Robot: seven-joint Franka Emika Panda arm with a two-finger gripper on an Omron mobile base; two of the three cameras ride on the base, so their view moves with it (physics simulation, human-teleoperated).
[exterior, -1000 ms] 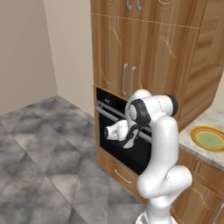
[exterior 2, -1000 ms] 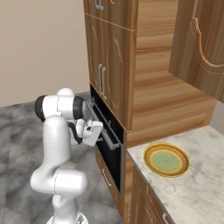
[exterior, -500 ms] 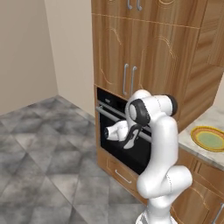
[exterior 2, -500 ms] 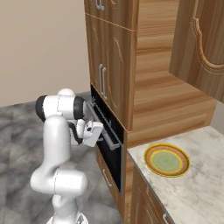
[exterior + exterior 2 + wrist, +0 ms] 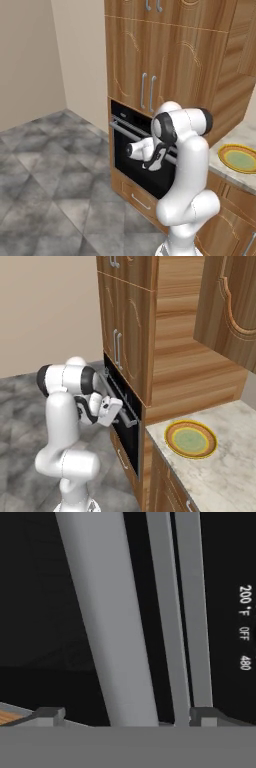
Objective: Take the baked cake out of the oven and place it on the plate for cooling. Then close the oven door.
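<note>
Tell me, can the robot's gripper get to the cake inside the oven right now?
Probably not yet. The oven door looks shut, so it blocks the way. The gripper is open right at the door's silver handle, not past it.

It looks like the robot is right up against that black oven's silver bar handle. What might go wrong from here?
Two risks, as guesses. The fingers stand apart on either side of the long silver bar handle; if they close off-centre, the bar might slip out when pulled. Also, the black oven door drops down toward the white robot arm, which stands close, so the opening door could bump it.
</note>
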